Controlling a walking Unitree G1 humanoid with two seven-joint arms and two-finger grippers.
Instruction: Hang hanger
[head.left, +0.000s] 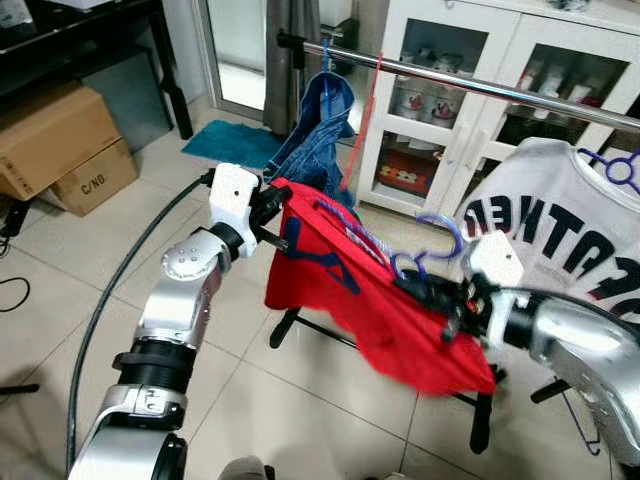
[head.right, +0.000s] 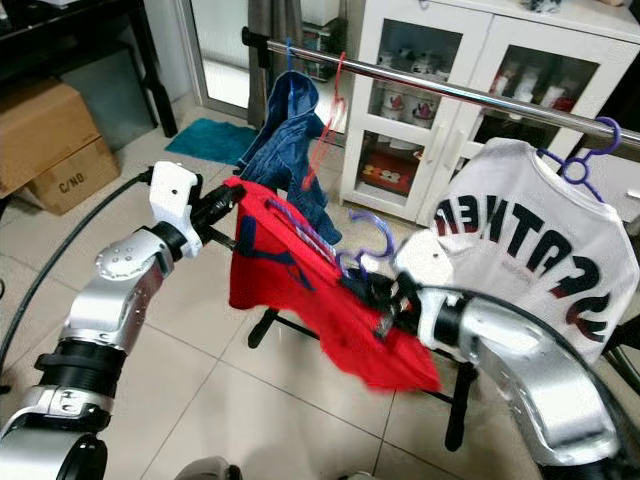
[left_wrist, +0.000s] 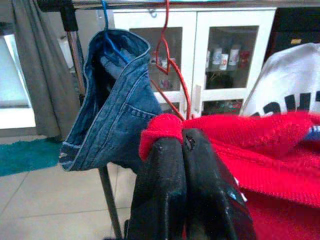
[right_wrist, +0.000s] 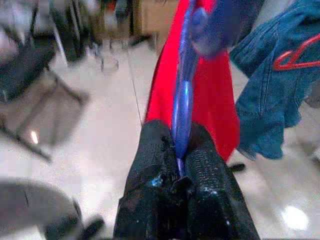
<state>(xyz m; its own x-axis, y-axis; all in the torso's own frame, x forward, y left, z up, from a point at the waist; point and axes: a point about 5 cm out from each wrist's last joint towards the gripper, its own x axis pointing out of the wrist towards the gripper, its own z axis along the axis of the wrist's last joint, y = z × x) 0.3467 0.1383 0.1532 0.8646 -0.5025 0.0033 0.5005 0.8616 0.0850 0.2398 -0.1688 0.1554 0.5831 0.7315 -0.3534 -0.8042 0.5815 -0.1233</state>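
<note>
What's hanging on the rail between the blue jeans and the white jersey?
An empty red hanger hangs on the rail right beside the jeans; from there to the white jersey the rail is bare, seen in the left eye view.

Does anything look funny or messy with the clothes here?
Yes. The red shirt is not on the rail yet. It sags crooked between the left gripper, pinching its edge, and the right gripper, pinching its purple hanger. The jeans hang bunched up.
</note>
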